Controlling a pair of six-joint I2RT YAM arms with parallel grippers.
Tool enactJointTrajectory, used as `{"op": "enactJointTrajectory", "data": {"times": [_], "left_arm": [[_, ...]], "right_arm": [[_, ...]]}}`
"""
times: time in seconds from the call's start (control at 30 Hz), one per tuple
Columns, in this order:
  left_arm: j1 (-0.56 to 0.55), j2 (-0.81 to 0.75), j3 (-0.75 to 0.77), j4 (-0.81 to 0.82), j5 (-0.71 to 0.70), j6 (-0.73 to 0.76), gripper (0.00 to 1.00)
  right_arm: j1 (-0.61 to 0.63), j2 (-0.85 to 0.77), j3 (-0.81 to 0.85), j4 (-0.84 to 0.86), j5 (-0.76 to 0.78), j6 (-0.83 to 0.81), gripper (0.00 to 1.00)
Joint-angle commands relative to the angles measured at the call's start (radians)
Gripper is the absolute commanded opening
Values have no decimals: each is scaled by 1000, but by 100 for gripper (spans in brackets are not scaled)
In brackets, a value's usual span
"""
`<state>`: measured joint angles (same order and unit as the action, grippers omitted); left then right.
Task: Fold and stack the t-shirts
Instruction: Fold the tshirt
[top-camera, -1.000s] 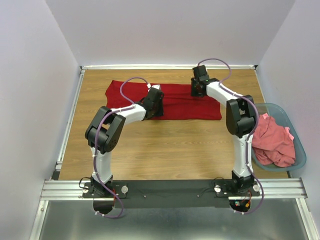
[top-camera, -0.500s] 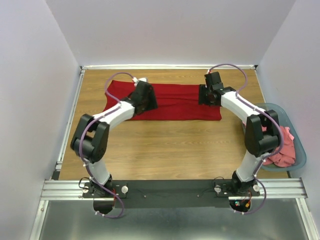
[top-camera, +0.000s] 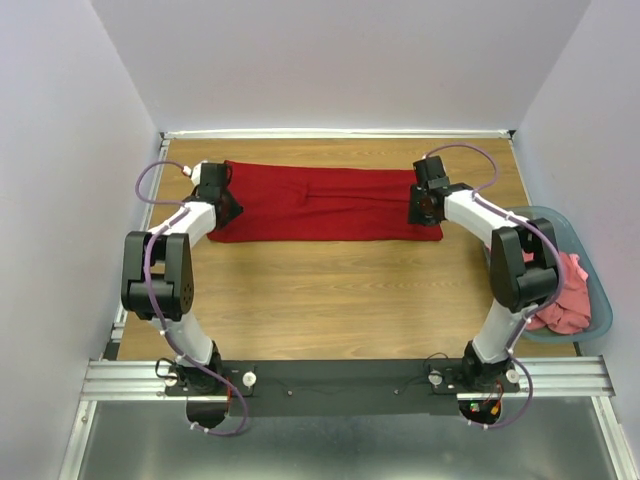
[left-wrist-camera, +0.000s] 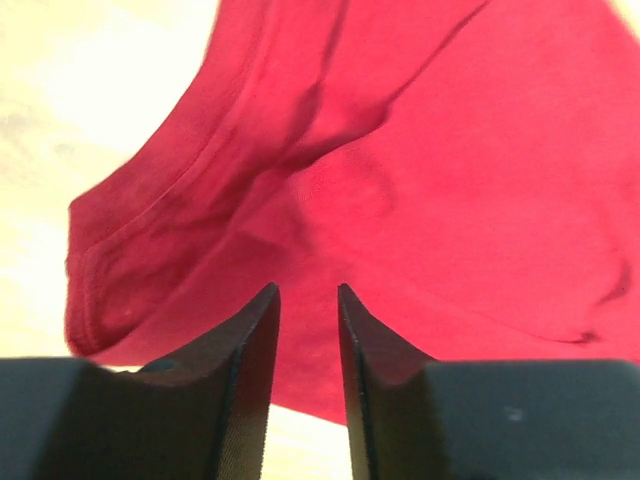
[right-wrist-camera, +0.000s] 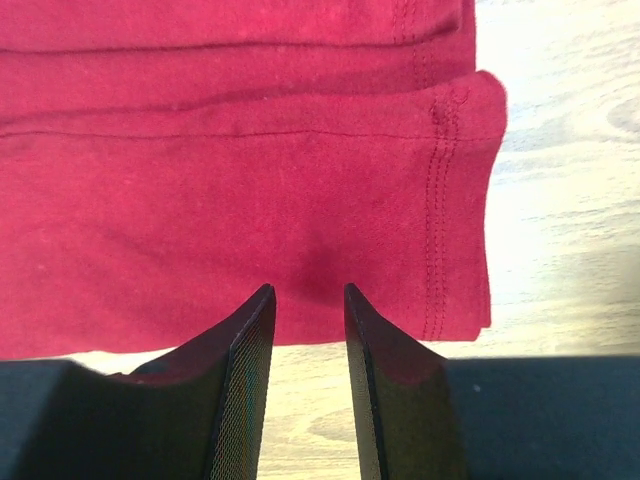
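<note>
The dark red t-shirt (top-camera: 320, 200) lies folded as a long strip across the far half of the table. My left gripper (top-camera: 226, 206) is low at its left end. In the left wrist view the left gripper (left-wrist-camera: 305, 290) has its jaws narrowly parted with nothing between them, over the shirt's (left-wrist-camera: 450, 170) sleeve edge. My right gripper (top-camera: 421, 208) is at the right end. In the right wrist view the right gripper (right-wrist-camera: 307, 290) is narrowly open and empty, at the near edge of the shirt (right-wrist-camera: 220, 190), close to its stitched hem. Salmon-pink t-shirts (top-camera: 570, 285) lie heaped in the basket.
The grey-blue plastic basket (top-camera: 603, 300) stands off the table's right edge, partly behind my right arm. Walls close in the table on the left, back and right. Bare wood lies between the shirt and the arm bases.
Both grippers have moved outward along the red shirt, the left from its middle to its left end and the right to its right end. The shirt lies about as long and flat as before.
</note>
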<state>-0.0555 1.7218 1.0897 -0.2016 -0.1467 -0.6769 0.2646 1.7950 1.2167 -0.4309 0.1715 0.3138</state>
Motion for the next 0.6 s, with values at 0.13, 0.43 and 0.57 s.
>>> {"op": "enactJointTrajectory", "data": {"times": [0.13, 0.43, 0.57], "left_arm": [[123, 51, -120, 14, -60, 10, 33], [226, 73, -71, -30, -68, 28, 32], [201, 13, -28, -45, -44, 36, 54]], "right_arm": [[-27, 50, -40, -5, 26, 45, 40], [-73, 0, -105, -12, 49, 76, 39], [-56, -57, -72, -29, 14, 21, 40]]}}
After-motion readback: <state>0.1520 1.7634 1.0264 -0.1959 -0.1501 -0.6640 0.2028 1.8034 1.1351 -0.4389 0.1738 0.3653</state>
